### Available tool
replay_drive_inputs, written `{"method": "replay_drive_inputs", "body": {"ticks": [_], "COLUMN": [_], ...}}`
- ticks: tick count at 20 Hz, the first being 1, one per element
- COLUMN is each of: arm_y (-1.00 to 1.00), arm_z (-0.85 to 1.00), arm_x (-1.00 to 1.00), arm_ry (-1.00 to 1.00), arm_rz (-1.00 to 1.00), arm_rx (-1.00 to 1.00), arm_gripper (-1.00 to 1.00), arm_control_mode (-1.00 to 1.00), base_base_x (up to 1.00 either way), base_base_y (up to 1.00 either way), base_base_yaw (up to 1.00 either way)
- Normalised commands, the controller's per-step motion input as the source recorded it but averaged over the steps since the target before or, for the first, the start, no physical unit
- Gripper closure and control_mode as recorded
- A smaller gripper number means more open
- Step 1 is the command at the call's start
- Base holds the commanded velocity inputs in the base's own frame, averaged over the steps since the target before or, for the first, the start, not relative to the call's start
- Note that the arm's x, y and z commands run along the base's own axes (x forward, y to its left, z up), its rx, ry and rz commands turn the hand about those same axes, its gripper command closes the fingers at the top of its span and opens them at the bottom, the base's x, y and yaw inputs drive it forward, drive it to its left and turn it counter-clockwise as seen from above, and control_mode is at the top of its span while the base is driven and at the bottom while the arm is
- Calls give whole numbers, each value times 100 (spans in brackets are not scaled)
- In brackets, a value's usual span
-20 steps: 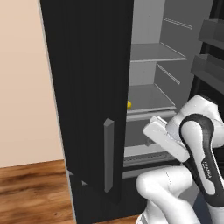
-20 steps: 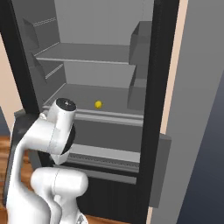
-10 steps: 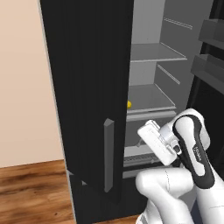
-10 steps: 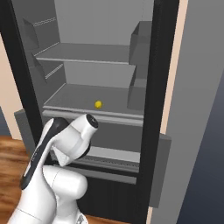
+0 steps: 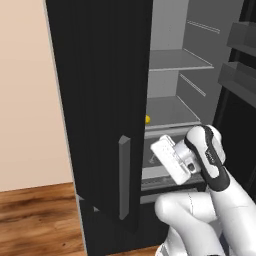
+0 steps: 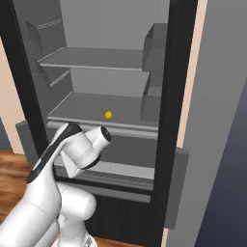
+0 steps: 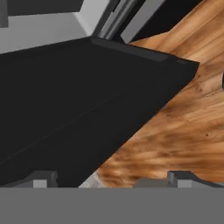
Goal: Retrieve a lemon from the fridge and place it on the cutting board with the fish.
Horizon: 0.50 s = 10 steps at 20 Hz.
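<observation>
While the fridge [image 6: 111,72] stands with its doors swung open, the lemon [image 6: 108,115] sits alone on the lower grey shelf [image 6: 96,108], near the front edge and about the middle of its width; in the left base view the lemon [image 5: 147,119] just peeks out past the edge of the black left door [image 5: 100,100]; that door has a grey upright handle [image 5: 124,175] near its bottom part; above the lemon's shelf there is another grey shelf [image 6: 91,59]; grey bins [image 6: 154,72] hang on the right side inside the fridge; below the lemon's shelf is a drawer front [image 6: 125,149]. The gripper [image 7: 111,180] is down low, in front of the drawer and well below the lemon; it touches nothing; its two dark fingertips [image 7: 41,179] are spread wide apart with nothing between them; the hand view looks along the bottom of the black door at the brown wooden floor [image 7: 183,109]; the white arm [image 6: 72,149] bends over in front of the fridge; a tan wall [image 5: 25,100] is left of the fridge.
</observation>
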Motion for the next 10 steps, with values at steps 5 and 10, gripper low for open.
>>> {"method": "replay_drive_inputs", "body": {"ticks": [5, 10], "arm_y": [37, 56], "arm_z": [-4, 0], "arm_x": [34, 33], "arm_ry": [3, 1], "arm_rz": [6, 6], "arm_rx": [3, 1], "arm_gripper": [-100, -100], "arm_control_mode": [-100, -100], "base_base_x": [0, 0], "base_base_y": [0, 0], "base_base_yaw": [0, 0]}}
